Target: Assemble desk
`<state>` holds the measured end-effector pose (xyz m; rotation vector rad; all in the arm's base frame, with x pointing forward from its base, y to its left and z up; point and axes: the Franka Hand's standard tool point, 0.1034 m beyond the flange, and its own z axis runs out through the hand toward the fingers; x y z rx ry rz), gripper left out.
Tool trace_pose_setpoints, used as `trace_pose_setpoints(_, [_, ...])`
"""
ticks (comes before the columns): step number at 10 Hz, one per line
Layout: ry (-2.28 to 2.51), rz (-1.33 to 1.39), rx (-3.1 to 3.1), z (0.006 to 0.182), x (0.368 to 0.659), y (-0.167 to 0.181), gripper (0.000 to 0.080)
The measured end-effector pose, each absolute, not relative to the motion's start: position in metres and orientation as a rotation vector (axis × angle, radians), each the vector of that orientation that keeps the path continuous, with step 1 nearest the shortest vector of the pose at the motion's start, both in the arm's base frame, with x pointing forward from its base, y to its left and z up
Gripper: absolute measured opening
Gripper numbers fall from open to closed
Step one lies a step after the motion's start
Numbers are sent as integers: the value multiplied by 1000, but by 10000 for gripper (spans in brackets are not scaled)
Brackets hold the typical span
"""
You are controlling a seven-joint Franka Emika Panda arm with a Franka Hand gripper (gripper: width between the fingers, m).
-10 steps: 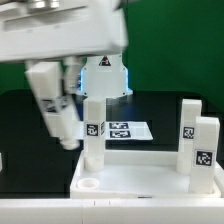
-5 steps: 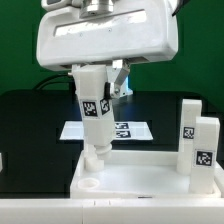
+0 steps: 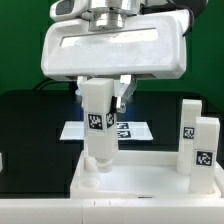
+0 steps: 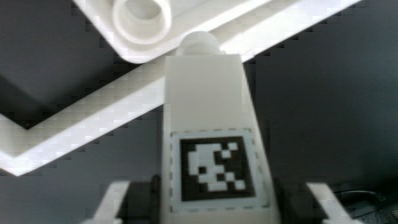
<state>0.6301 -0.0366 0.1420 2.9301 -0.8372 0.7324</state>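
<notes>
My gripper (image 3: 100, 92) is shut on the upper part of a white square leg (image 3: 97, 125) with a black-and-white tag. The leg hangs nearly upright. Its lower tip is down at the white tabletop (image 3: 140, 172), near its left end, just behind an open round corner socket (image 3: 88, 183). In the wrist view the leg (image 4: 210, 110) runs out from between the fingers (image 4: 121, 203) toward the tabletop corner (image 4: 71, 120), with a socket (image 4: 143, 12) beyond its tip. I cannot tell if the tip touches. Two more legs (image 3: 190, 125) (image 3: 206, 148) stand upright at the tabletop's right end.
The marker board (image 3: 125, 130) lies on the black table behind the tabletop, partly hidden by the held leg. A small white part (image 3: 2, 160) shows at the exterior view's left edge. The robot's broad white hand (image 3: 115, 45) fills the top of that view.
The hand has swung round from the left and now sits square over the leg. The leg has straightened from a tilt and its tag is lower and a little further right.
</notes>
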Motion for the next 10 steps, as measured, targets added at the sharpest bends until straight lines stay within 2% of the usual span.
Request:
trace_pose_setpoints(2, [-818, 741, 2926, 138, 629, -35, 285])
trace_pose_setpoints(3, [-768, 751, 2912, 126, 622, -33, 285])
trace_pose_setpoints(5, [-690, 720, 2907, 115, 612, -39, 285])
trace_pose_setpoints(10, [-664, 747, 2894, 113, 612, -41, 285])
